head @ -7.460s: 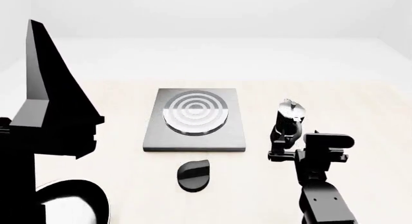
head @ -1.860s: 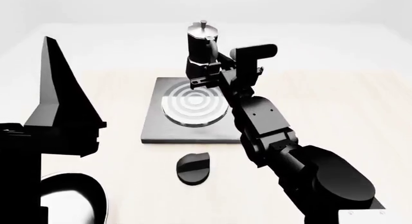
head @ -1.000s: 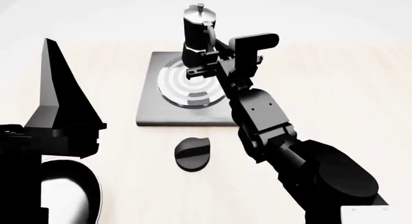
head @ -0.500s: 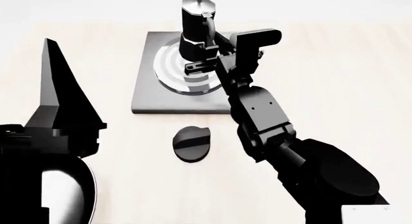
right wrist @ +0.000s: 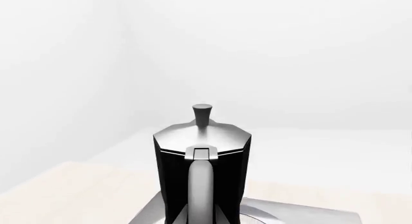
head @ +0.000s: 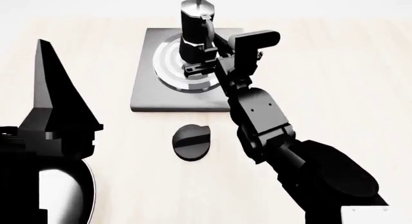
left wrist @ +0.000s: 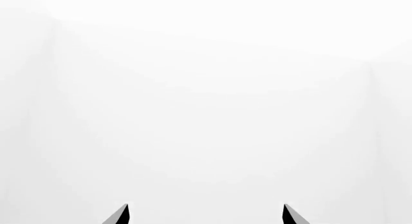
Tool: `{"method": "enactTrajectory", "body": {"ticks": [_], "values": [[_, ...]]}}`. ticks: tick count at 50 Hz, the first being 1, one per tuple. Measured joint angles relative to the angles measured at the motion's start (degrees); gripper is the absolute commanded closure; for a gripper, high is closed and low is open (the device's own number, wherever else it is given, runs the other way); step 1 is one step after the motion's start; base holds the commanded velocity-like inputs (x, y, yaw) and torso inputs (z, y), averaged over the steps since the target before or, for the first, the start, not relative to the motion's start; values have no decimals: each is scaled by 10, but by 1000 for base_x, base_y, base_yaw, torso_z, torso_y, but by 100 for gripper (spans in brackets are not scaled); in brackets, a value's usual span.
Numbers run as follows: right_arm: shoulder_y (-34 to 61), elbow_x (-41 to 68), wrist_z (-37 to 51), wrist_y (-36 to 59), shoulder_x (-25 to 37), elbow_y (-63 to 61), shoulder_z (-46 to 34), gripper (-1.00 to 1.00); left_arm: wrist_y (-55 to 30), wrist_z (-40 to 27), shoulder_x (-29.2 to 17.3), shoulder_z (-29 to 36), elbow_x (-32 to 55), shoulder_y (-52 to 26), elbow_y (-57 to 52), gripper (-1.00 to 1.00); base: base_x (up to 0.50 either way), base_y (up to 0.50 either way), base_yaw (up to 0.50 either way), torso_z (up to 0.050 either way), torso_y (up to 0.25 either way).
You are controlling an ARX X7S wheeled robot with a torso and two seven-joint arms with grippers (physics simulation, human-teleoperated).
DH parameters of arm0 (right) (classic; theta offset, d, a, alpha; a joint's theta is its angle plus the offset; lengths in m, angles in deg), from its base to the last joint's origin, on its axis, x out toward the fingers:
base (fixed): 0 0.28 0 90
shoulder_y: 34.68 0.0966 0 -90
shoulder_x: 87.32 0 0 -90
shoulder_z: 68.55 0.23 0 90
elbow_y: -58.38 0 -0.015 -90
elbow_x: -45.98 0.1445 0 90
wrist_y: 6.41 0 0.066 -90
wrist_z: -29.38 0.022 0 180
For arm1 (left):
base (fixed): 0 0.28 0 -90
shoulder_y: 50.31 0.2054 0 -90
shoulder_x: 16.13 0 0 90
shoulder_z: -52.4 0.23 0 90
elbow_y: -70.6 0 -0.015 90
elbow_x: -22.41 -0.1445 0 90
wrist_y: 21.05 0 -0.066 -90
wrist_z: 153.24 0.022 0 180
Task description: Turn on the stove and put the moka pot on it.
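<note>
The stove point(head: 144, 97) is a dark-grey square plate with a ringed round burner point(head: 169, 64); its black round knob point(head: 192, 142) lies apart on the table, just in front of the plate. The moka pot point(head: 195, 33) stands upright over the burner, black with a silver lid. My right gripper point(head: 200, 65) is shut on the pot's side handle. In the right wrist view the moka pot point(right wrist: 201, 159) fills the middle, with the stove point(right wrist: 302, 215) beneath it; whether its base touches is hidden. My left gripper point(left wrist: 206, 215) is open and faces blank white space.
A black-rimmed frying pan point(head: 67, 197) shows at the near left, partly behind my left arm point(head: 55, 113). My right arm point(head: 270, 132) reaches diagonally over the stove's right edge. The light wooden table point(head: 335, 74) spreads to the right of the stove.
My right gripper carried the moka pot from the table right of the stove to above the burner, then lower. The head view tilted downward. The knob stayed put; my left arm moved back and lower.
</note>
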Motion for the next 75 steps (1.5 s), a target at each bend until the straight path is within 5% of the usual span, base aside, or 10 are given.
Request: {"method": "enactTrajectory", "body": {"ticks": [21, 22, 75], "values": [[-4, -1, 5, 6, 0, 3, 1, 100, 11, 1, 0, 1, 0, 4, 5, -100, 0, 0, 0, 0, 1], [-4, -1, 5, 7, 0, 3, 1, -100, 11, 1, 0, 1, 0, 4, 5, -100, 0, 0, 0, 0, 0], [45, -28, 11, -27, -1, -20, 18, -100, 3, -10, -5, 5, 3, -12, 4, -100, 0, 0, 0, 0, 0]]}}
